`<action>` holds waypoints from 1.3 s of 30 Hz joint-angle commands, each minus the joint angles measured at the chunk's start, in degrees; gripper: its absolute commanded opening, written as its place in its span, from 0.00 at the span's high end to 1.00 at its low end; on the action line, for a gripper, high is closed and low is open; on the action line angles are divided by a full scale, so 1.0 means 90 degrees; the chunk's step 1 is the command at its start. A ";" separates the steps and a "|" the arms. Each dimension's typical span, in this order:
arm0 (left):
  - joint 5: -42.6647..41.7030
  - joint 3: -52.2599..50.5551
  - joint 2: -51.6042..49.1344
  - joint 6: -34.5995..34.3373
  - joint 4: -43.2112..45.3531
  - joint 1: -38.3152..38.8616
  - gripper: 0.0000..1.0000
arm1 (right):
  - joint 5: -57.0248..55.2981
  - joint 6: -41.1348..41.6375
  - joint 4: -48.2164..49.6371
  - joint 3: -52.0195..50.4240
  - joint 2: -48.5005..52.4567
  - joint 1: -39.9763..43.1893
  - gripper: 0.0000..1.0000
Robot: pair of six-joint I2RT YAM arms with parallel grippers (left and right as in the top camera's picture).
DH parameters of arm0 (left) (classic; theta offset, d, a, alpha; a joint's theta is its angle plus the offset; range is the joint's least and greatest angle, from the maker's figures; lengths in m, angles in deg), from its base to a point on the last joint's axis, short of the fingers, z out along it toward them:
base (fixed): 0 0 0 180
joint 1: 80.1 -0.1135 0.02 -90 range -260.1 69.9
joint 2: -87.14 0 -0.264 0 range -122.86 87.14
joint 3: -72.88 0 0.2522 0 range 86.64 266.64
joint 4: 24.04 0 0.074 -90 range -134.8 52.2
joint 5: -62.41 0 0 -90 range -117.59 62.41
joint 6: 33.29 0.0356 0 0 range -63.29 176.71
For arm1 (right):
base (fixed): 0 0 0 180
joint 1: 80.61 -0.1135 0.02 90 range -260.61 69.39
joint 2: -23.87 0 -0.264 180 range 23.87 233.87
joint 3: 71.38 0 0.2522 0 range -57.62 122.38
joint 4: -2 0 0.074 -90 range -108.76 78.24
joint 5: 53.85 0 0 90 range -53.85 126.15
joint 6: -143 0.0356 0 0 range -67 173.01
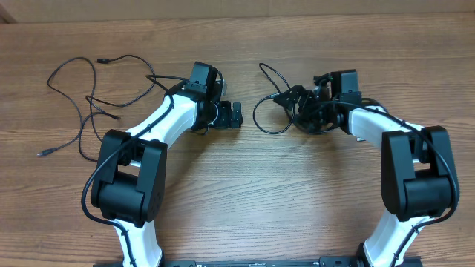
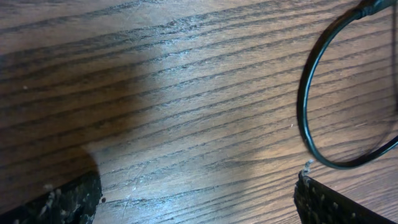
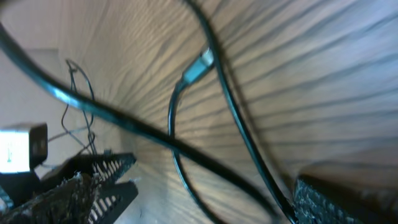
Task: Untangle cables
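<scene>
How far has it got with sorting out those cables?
Partly done: loose cables lie spread out on the table's left side. In hand: nothing gripped; the left gripper is open and empty, the right gripper open with strands crossing between its fingers. Left to do: the single cable there, already apart from the others, still lies in loops.

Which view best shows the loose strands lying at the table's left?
Overhead: the loose strands lie spread out, almost wholly in sight. The right wrist view seems to catch them only small and distant, behind closer cables. The left wrist view shows only another cable's loop.
</scene>
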 commanded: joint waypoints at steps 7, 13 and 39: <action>0.0158 -0.0219 -0.0260 0.0095 -0.0012 0.0012 0.01 | -0.0044 0.0039 -0.0148 -0.0015 0.0245 -0.0760 0.00; 0.0158 -0.0219 -0.0260 0.0095 -0.0012 0.0012 0.00 | -0.0046 0.0039 -0.0087 -0.0012 0.0245 -0.1367 0.00; -0.0090 0.0070 -0.0260 -0.0097 -0.0950 -0.0840 0.01 | 0.0993 -0.0899 -0.0578 0.0279 -0.0364 0.1052 0.00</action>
